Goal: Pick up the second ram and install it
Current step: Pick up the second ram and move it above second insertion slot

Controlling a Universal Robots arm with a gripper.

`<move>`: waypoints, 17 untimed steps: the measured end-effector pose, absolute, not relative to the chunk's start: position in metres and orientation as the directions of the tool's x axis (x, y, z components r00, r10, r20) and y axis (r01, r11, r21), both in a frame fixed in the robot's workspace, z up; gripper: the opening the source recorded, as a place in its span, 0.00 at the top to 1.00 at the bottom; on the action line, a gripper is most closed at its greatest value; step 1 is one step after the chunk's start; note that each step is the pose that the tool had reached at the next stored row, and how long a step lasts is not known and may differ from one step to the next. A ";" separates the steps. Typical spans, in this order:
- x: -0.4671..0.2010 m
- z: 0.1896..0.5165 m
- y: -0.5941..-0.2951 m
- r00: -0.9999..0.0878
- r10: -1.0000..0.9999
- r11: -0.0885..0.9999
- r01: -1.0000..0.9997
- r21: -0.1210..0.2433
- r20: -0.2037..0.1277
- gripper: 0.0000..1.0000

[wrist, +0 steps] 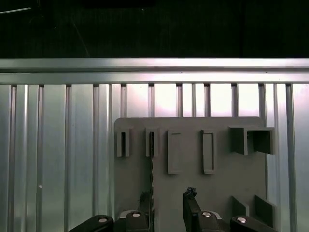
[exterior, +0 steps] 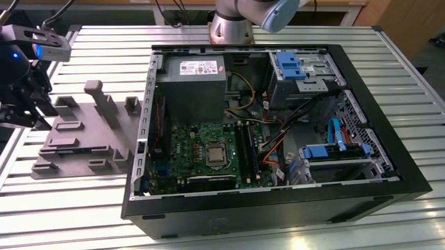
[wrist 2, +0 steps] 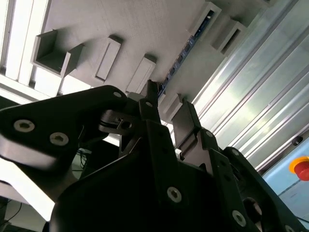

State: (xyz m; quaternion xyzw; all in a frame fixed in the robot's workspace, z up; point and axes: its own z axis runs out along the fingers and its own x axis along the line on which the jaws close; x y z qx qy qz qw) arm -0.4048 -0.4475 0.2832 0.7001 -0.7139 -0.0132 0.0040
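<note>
Here, the second ram point(wrist 2: 186, 50) stands slotted in the grey holder point(wrist 2: 145, 24).

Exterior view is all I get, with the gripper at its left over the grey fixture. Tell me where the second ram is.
Observer: The second ram stands on edge in a slot of the grey fixture, in both wrist views.
Operator: Give me the finger state.
Observer: The gripper is open; in the first wrist view the ram runs toward the gap between its fingers, nearer one.
Operator: Say whether it touches.
Observer: In the second wrist view one fingertip overlaps the ram's near end; contact I cannot tell.
</note>
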 end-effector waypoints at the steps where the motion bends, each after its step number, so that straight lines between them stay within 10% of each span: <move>1: -0.405 0.283 -0.447 -0.020 -1.000 0.019 -1.000 0.024 -0.013 0.60; 17: -0.404 0.257 -0.450 -0.020 -1.000 0.019 -1.000 0.024 -0.012 0.60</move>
